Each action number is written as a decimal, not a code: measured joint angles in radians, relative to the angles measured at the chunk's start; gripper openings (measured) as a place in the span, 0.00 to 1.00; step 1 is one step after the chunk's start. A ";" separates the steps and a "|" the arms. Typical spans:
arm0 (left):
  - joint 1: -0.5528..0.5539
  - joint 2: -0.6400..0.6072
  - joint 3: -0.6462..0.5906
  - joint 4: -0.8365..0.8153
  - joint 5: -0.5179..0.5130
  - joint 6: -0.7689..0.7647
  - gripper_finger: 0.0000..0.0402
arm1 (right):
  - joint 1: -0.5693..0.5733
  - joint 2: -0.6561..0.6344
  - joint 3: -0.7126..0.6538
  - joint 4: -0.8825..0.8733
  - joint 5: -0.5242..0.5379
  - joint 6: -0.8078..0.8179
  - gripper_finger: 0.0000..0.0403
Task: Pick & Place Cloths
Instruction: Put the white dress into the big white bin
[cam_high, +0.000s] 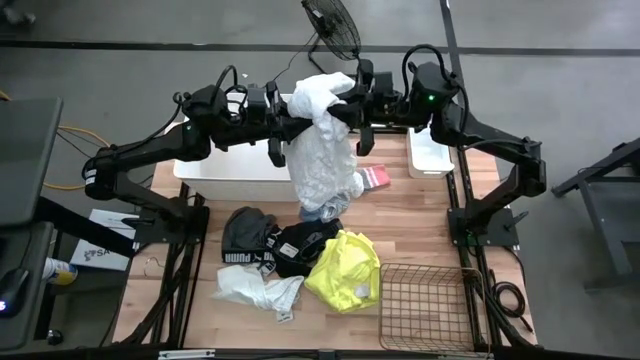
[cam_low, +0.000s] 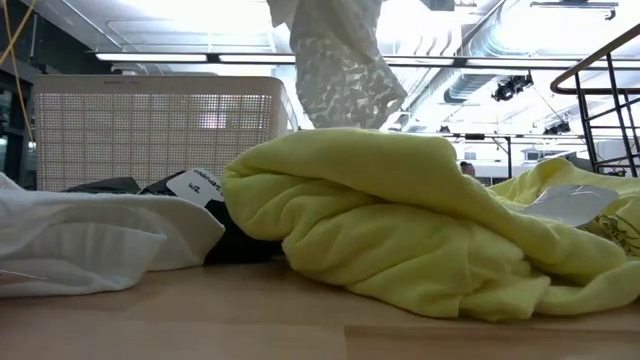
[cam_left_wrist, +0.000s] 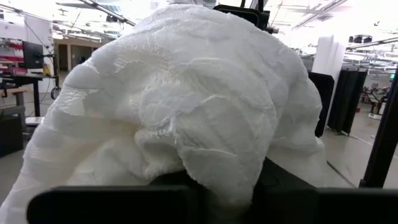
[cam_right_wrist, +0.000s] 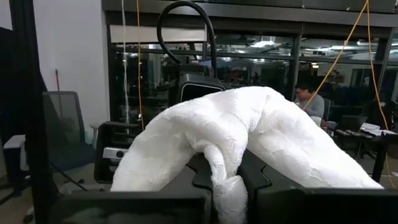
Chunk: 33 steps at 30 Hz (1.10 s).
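Both hands meet high over the worktop's far edge, sharing one load: the left hand (cam_high: 292, 125) and the right hand (cam_high: 345, 108) are each clamped on the big white cloth (cam_high: 322, 150), fabric pinched between their dark fingers in both wrist views. The white cloth bunches over the two hands and hangs down in a long fold toward the middle of the worktop (cam_high: 420, 220), its lower end above a grey-blue cloth (cam_high: 325, 210) and just beside a small red item (cam_high: 376, 177).

Along the far edge, a long white tub (cam_high: 215, 165) sits toward the left corner and a smaller white tub (cam_high: 430, 155) toward the right corner, with the hanging cloth between them. Nearer the front edge, the remaining cloths lie in a loose heap: black cloths with white print (cam_high: 270, 245) left of centre, a crumpled white piece (cam_high: 255, 290) at the front left, and the neon yellow cloth (cam_high: 345, 270) at the centre. A wire basket (cam_high: 430, 305) fills the front right corner, just beside the yellow cloth.

Bare wood shows on the right side between the smaller tub and the basket, and in a strip along the left edge.
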 joint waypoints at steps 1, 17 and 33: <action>0.000 0.000 0.000 0.001 0.000 0.000 0.10 | 0.000 0.000 0.000 0.000 0.000 0.000 0.03; 0.000 -0.021 -0.001 -0.003 -0.002 0.027 0.10 | 0.000 -0.039 -0.002 -0.033 0.060 0.052 0.30; 0.000 -0.119 -0.001 0.019 -0.079 0.137 0.10 | 0.000 -0.204 -0.003 -0.250 0.266 0.046 0.59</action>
